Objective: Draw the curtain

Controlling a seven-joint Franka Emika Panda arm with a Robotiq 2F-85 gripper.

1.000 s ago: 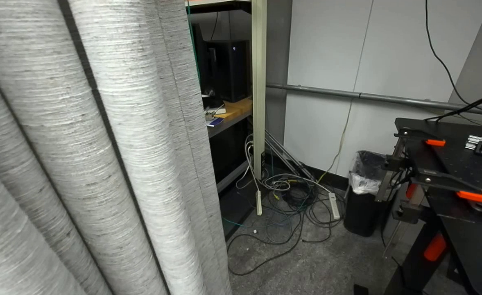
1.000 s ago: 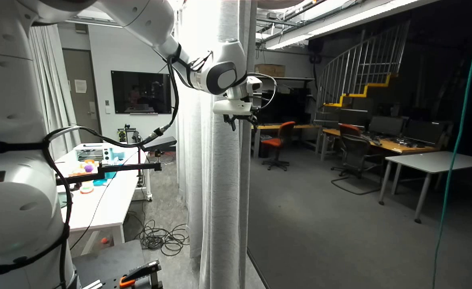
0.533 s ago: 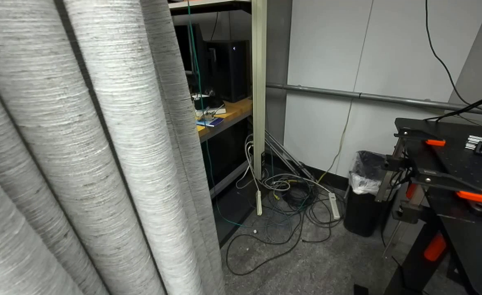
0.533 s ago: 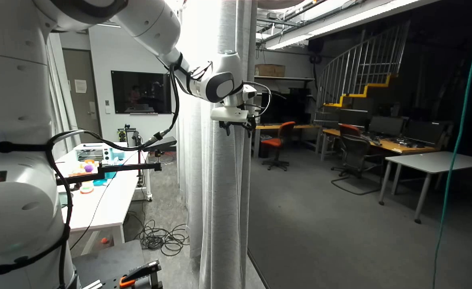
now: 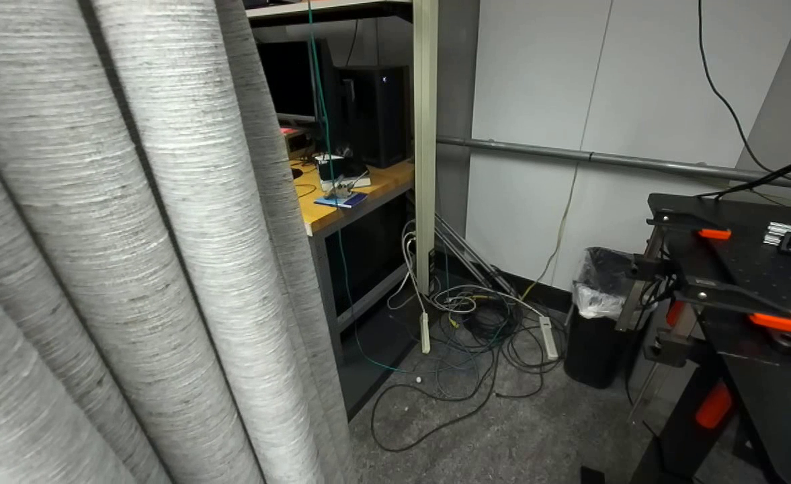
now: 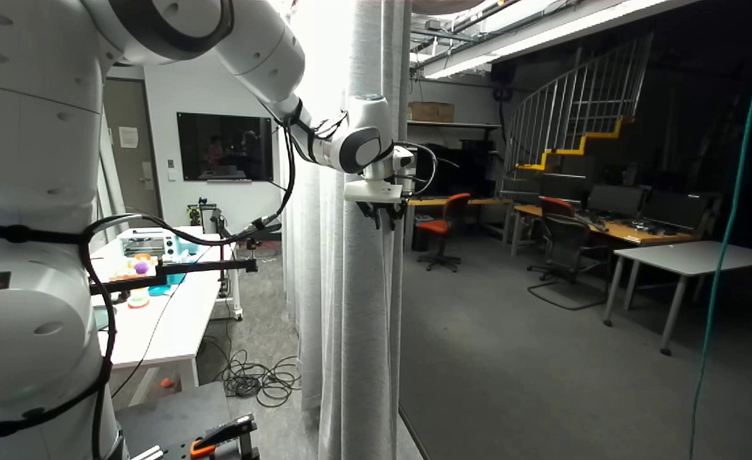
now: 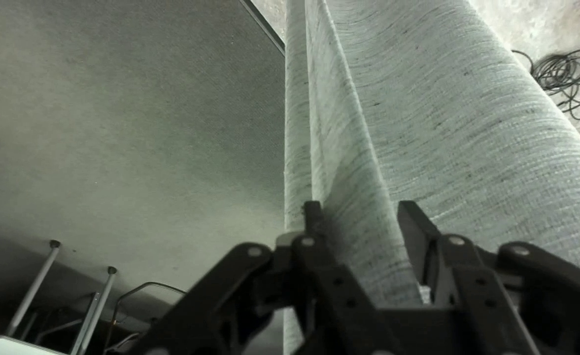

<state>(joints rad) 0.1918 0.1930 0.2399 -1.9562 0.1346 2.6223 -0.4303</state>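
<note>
The light grey curtain (image 5: 187, 222) hangs in deep vertical folds and fills the left side of an exterior view. Another exterior view shows the same curtain (image 6: 366, 332) beside the arm, with my gripper (image 6: 385, 225) pointing down at its near edge. From the wrist, a fold of the curtain (image 7: 358, 217) runs down between the two black fingers of my gripper (image 7: 361, 213). The left finger lies close against the fold, though contact is hard to judge. A narrow gap separates the fold from the right finger, so the jaws stand partly open around the cloth.
A white table (image 6: 177, 319) with several items and a black cable coil (image 6: 260, 380) lie on the curtain's left. Office chairs and a grey-topped table (image 6: 701, 255) stand to the right. Loose cables (image 5: 489, 323) and a black bin (image 5: 597, 343) sit by a dark clamp-edged table (image 5: 758, 269).
My gripper has come down alongside the curtain and its fingers have moved closer together. In an exterior view the curtain's edge has shifted left, uncovering more of the wooden desk behind.
</note>
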